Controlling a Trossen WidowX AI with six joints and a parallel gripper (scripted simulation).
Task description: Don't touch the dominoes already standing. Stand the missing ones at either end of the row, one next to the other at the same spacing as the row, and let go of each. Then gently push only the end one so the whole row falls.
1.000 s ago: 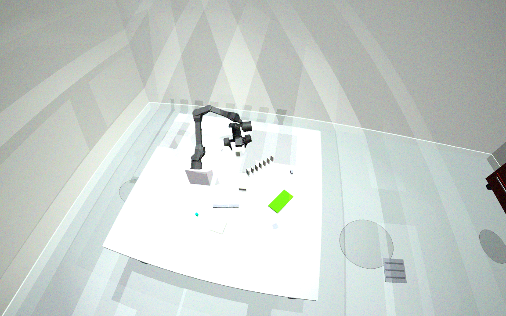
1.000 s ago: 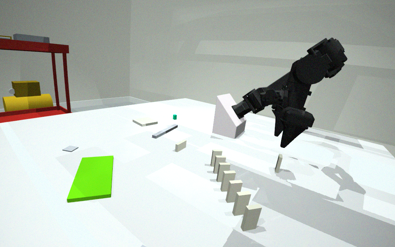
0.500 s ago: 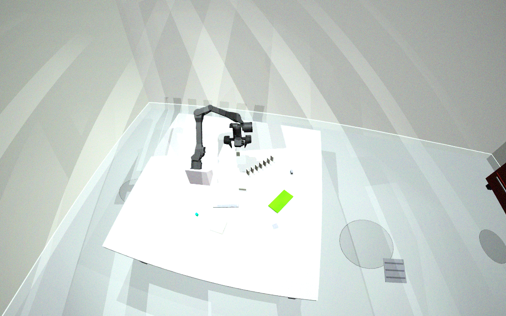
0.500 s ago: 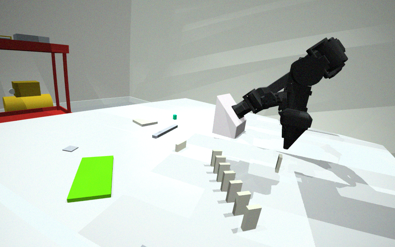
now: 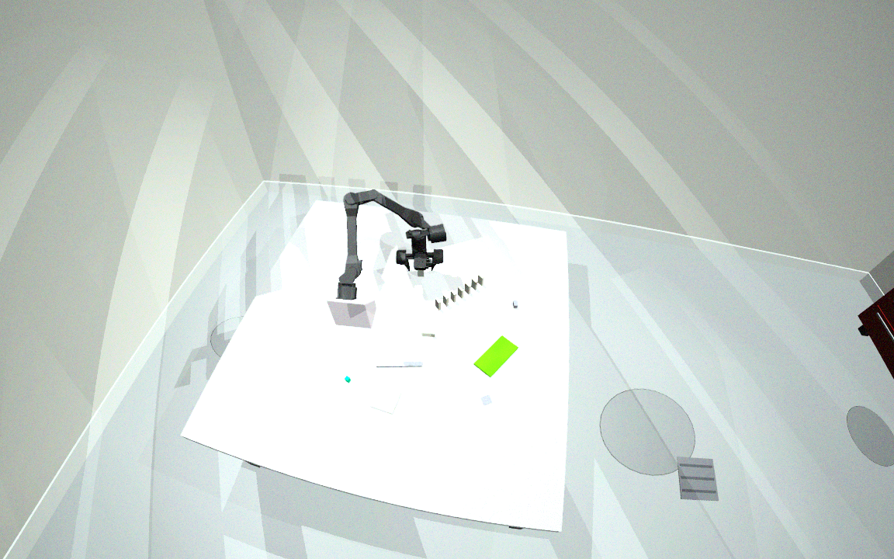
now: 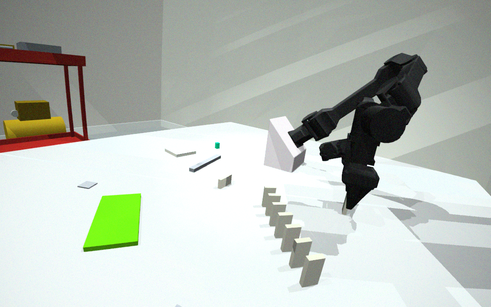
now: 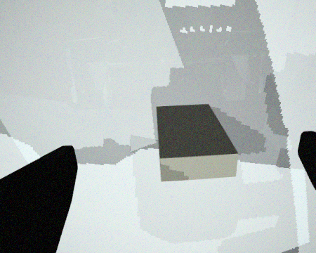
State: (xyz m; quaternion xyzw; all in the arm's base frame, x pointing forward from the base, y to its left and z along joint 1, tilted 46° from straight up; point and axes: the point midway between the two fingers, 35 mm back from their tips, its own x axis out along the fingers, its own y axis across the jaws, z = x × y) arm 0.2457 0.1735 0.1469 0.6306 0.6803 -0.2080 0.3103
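Note:
Several cream dominoes stand upright in an evenly spaced slanting row; its nearest domino in the exterior view (image 6: 312,271) and its left end domino in the top view (image 5: 438,304) are plain to see. A separate domino (image 5: 420,273) (image 6: 344,207) (image 7: 196,131) stands apart from the row, on the arm's side, partly hidden by a finger in the exterior view. My gripper (image 5: 420,269) (image 6: 349,207) (image 7: 191,150) is open above it, pointing down, with the fingers wide on either side. Another loose domino (image 5: 427,335) (image 6: 223,181) lies on its long edge beyond the row's far end.
A green slab (image 5: 496,355) (image 6: 114,221), a grey bar (image 5: 411,364) (image 6: 205,163), a pale flat plate (image 5: 386,404) (image 6: 180,152), a small grey tile (image 5: 486,399) (image 6: 87,184) and a teal block (image 5: 348,379) (image 6: 217,145) lie on the table. A small grey object (image 5: 514,303) lies right of the row.

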